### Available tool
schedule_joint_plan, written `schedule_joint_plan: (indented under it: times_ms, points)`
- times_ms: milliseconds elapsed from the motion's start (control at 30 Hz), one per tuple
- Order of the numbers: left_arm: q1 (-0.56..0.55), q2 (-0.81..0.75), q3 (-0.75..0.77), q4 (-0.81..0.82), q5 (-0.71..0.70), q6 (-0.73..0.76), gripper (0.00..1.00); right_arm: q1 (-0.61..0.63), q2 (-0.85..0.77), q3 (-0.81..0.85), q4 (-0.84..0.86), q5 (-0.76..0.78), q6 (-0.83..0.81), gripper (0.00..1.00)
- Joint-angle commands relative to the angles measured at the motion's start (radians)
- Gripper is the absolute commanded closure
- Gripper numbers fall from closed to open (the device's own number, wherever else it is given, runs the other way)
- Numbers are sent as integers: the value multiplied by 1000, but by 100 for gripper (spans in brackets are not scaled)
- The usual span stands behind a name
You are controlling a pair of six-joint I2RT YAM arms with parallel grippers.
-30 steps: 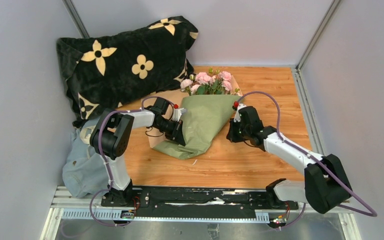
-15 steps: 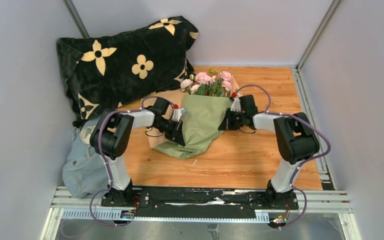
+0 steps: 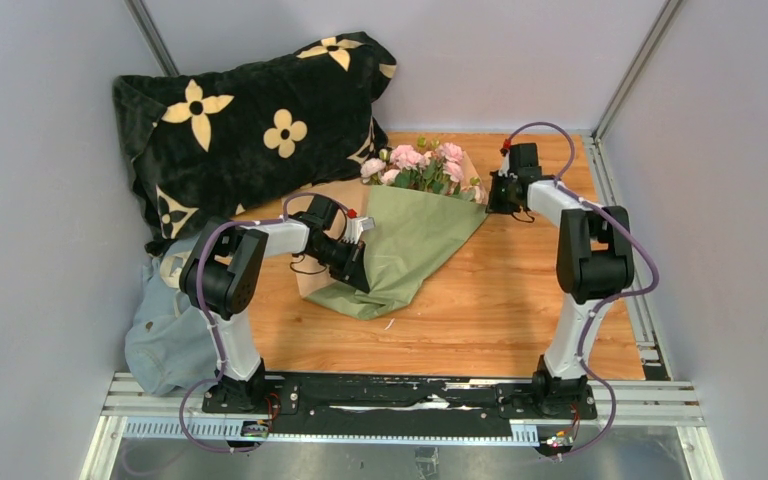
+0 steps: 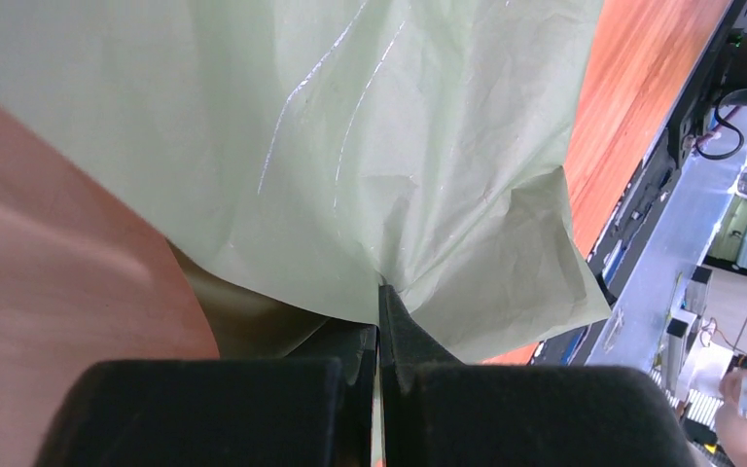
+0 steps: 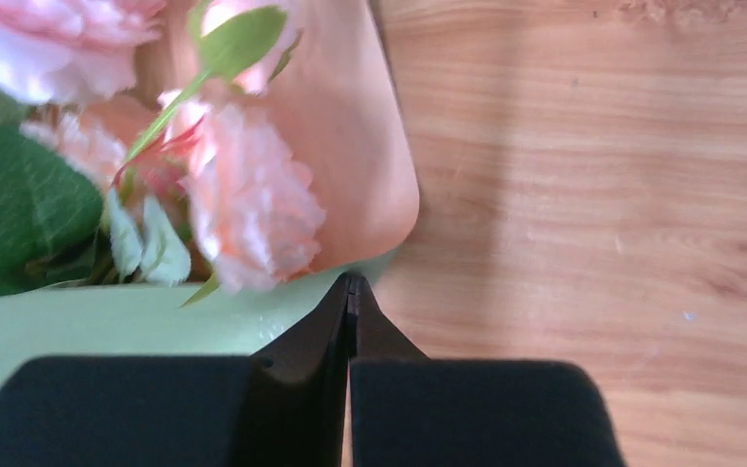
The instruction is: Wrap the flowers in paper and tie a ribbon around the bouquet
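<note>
Two matching robot arms. The left arm [image 3: 250,250] and right arm [image 3: 585,250] are each built of white tube-like links joined by chunky black housings with rounded corners. A purple cable [image 3: 203,262] runs in loops along the outside of each arm and down to its base. A small red spot [image 3: 352,212] sits near each wrist. The left hand [image 3: 355,270] and right hand [image 3: 497,196] are matte black; the wrist views show wide black blocks narrowing to two thin, wedge-shaped fingers [image 5: 302,350]. Both bases stand on a black rail [image 3: 400,392] over a silver slotted metal frame at the desk's near edge.
</note>
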Motion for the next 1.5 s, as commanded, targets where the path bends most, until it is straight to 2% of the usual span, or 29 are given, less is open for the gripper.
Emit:
schedule_joint_plan:
  times_ms: [0, 67, 133, 200, 267, 400, 500, 633, 833, 1000, 1067, 1167, 1233, 1333, 1467]
  points:
    - [-6, 21, 0, -59, -52, 28, 100, 126, -150, -21, -122, 98, -129, 100]
    - [-7, 26, -1, -60, -50, 27, 100, 249, -254, -101, -92, 77, -168, 100]
    - [-7, 27, 0, -61, -49, 28, 100, 371, -336, -199, -32, -31, -153, 100]
    - [-7, 24, -2, -61, -47, 28, 100, 465, -381, -311, 81, -183, -30, 100]
    - [-7, 20, -3, -60, -48, 30, 100, 538, -388, -392, 155, -244, 67, 100]
    - [-7, 20, -4, -55, -49, 22, 100, 652, -338, -539, 437, -301, 289, 100]
    - [-7, 18, -2, -59, -50, 23, 100, 707, -281, -566, 425, -289, 306, 100]
    - [-7, 9, 12, -74, -55, 30, 100, 719, -290, -671, 407, -246, 349, 100]
    - [-7, -61, 136, -220, -85, 96, 61, 719, -282, -718, 314, -174, 321, 100]
    - [-22, -258, 219, -286, -189, 159, 48, 719, -322, -701, 264, -132, 292, 100]
    - [-73, -337, 198, -287, -226, 171, 51, 720, -329, -696, 258, -137, 284, 100]
    - [-163, -382, 133, -286, -169, 148, 80, 720, -340, -694, 259, -148, 283, 100]
    - [-182, -347, 106, -287, -114, 105, 92, 720, -348, -690, 260, -150, 287, 100]
    - [-188, -265, 97, -289, -108, 90, 97, 720, -350, -686, 273, -156, 299, 100]
    - [-192, -172, 73, -241, -172, 90, 99, 720, -349, -694, 306, -174, 320, 100]
